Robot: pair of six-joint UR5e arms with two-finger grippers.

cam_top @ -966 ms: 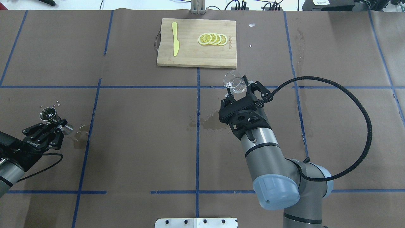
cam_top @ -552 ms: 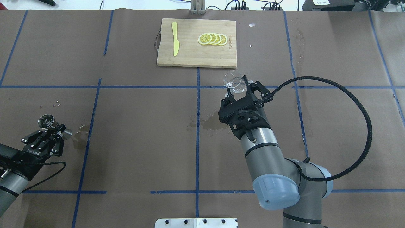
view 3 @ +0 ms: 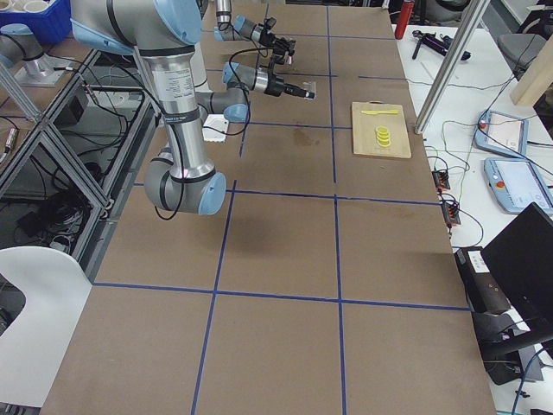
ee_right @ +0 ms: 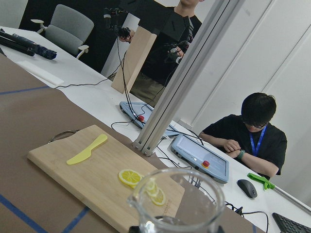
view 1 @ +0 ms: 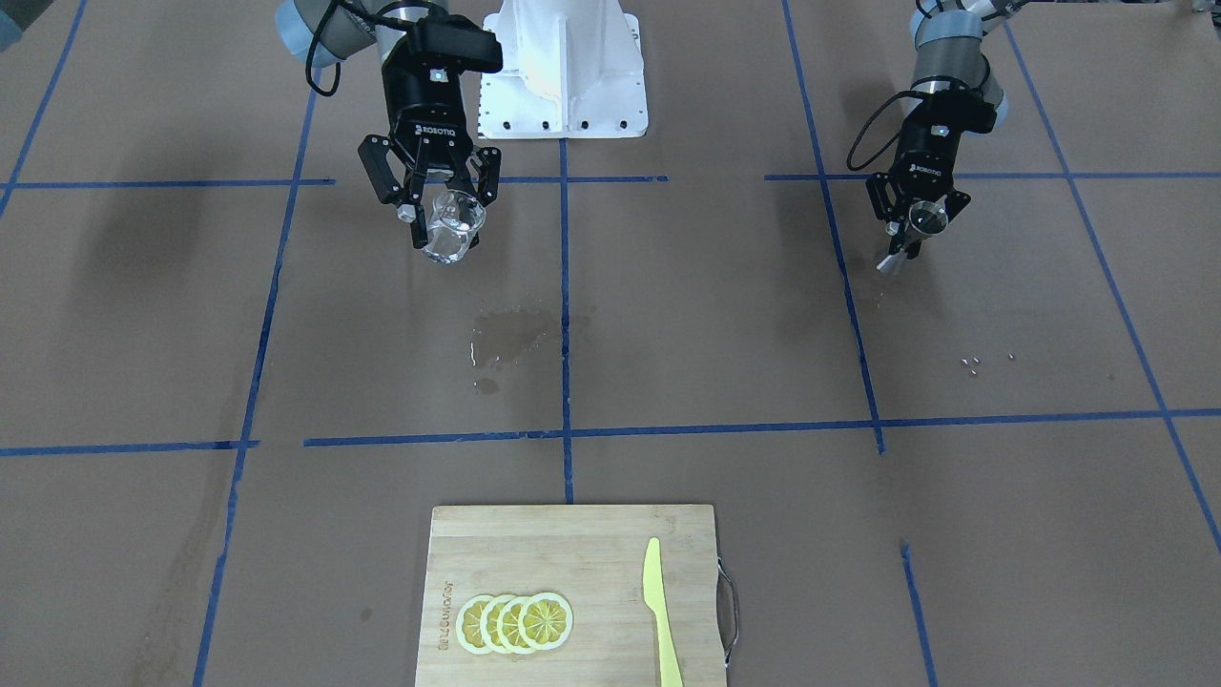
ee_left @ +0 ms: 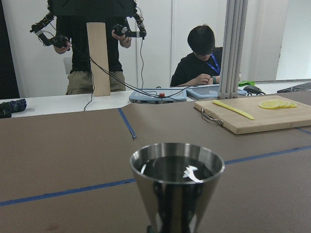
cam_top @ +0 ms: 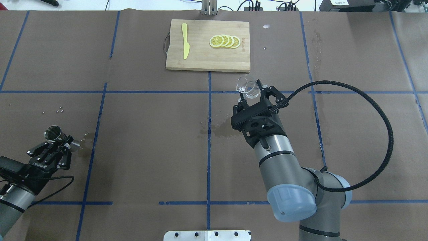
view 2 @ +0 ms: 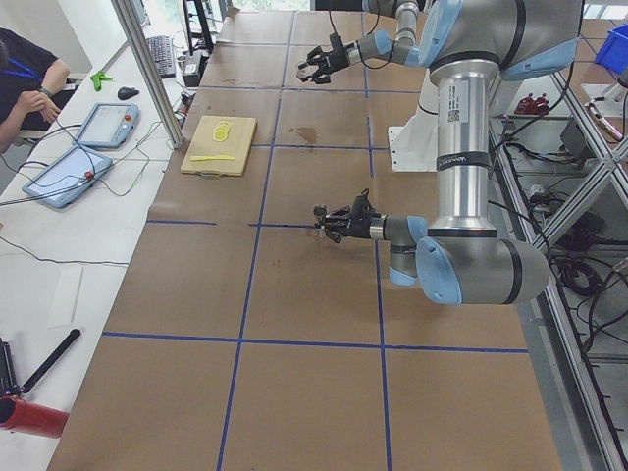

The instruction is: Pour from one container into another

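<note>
Brown paper all over a big table (cam_top: 150, 160), cut into boxes by blue tape lines (cam_top: 209, 157). At the far edge, a flat, pale wooden cutting board (cam_top: 207, 62) with a metal loop handle (cam_top: 165, 43) on one end. On the board, a thin yellow plastic knife (cam_top: 185, 42) and a row of round lemon slices (cam_top: 224, 41) leaning on each other, apart from the knife. Near the middle of the table, a dark wet patch (cam_top: 219, 130) with small drops around it. Over on the robot's left side, a few tiny pale bits (cam_top: 60, 108) on the paper. Black right claw (view 1: 444, 212) pinching a round, clear glass jug (cam_top: 246, 87) with a little pouring lip, held up off the paper between the wet patch and the board. Black left claw (cam_top: 63, 140) pinched tight on the thin middle of a shiny steel measuring cup (cam_top: 52, 132), shaped like two cones joined at the tips, far over on the left and well apart from the jug. Wet patch on the paper between the two. Long bumpy black cable (cam_top: 391, 140) looping wide off the right arm. Past the table, a white desk with tablets (view 2: 61, 177), a tall metal post (ee_left: 235, 48), one person sitting (ee_left: 201, 63) and one person standing (ee_left: 92, 48) with black jointed controller arms in both hands.
</note>
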